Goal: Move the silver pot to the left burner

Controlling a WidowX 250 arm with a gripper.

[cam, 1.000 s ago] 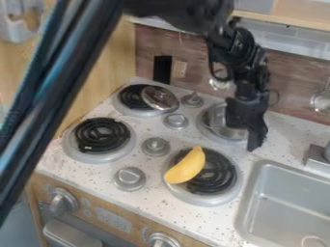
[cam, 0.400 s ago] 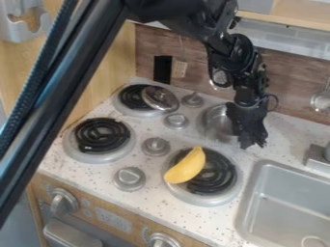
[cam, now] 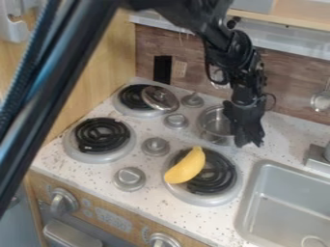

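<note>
the hand (cam: 250,143) hangs by the silver pot (cam: 214,124), 1 banana (cam: 186,166) nearby.

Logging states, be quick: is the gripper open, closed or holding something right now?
Gripper: beside the silver pot; whether open, closed or holding it cannot be told.

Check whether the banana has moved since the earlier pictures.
No. Judged against the burner under it, the banana lies in the same place, across the coil's left side.
</note>
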